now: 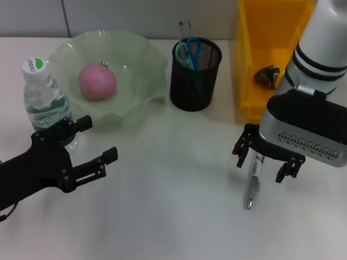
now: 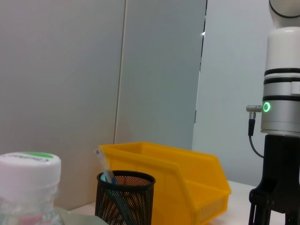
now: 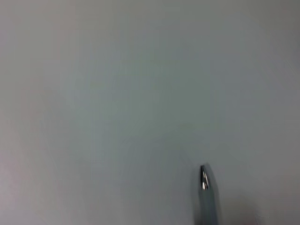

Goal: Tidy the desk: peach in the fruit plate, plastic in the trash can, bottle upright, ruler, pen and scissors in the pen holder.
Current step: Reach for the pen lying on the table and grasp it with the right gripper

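Hovering low over the white desk (image 1: 165, 226), the right gripper (image 1: 267, 162) is straddling one silver pen (image 1: 253, 184), its black fingers spread on either side of the barrel without closing on it; the pen is lying flat with its pointed metal tip toward the near edge. The left gripper (image 1: 93, 149) is resting at the near left with its fingers spread, holding nothing, just beside one clear plastic water bottle (image 1: 44, 102) standing upright with a white and green cap. One pink round peach (image 1: 97, 81) is sitting in one pale green wavy-rimmed glass fruit plate (image 1: 144, 60) at the far left. One black wire-mesh cylindrical pen holder (image 1: 194, 86) is standing at the far centre, holding blue-handled scissors (image 1: 187, 51) and a clear ruler (image 1: 182, 31). One yellow plastic bin (image 1: 247, 63) at the far right is containing one crumpled dark piece of plastic (image 1: 266, 75). Grey panelled walls are rising behind the desk.
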Robot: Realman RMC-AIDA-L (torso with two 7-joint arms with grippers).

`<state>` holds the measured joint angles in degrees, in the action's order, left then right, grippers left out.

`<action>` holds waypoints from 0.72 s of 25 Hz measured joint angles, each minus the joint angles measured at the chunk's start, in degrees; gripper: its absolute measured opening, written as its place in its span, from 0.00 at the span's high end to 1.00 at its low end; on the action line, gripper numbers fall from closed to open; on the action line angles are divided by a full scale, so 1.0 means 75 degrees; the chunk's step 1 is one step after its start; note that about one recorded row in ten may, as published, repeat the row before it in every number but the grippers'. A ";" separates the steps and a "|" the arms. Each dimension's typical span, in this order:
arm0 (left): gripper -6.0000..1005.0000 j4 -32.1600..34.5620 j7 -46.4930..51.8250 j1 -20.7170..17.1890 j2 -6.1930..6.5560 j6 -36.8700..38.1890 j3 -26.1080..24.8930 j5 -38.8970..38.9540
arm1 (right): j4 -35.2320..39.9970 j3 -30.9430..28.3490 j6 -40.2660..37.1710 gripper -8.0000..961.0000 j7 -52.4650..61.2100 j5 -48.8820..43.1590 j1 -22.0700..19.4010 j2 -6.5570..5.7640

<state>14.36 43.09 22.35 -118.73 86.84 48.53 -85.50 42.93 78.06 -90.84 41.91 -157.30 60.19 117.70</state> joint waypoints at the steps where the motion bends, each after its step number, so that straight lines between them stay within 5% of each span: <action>1: 0.16 -0.0007 -0.0027 -0.0007 -0.0003 -0.0021 0.0010 0.0000 | -0.0021 0.0000 0.0006 0.22 -0.0031 0.0008 -0.0001 0.0013; 18: 0.16 0.0036 -0.0050 -0.0241 0.0023 -0.0104 0.0312 -0.0073 | 0.0004 0.0006 0.0057 0.22 0.0167 -0.0236 -0.0084 0.0161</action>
<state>14.63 42.72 20.54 -118.56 86.06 50.87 -86.04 42.96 78.11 -90.41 43.16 -159.07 59.56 118.91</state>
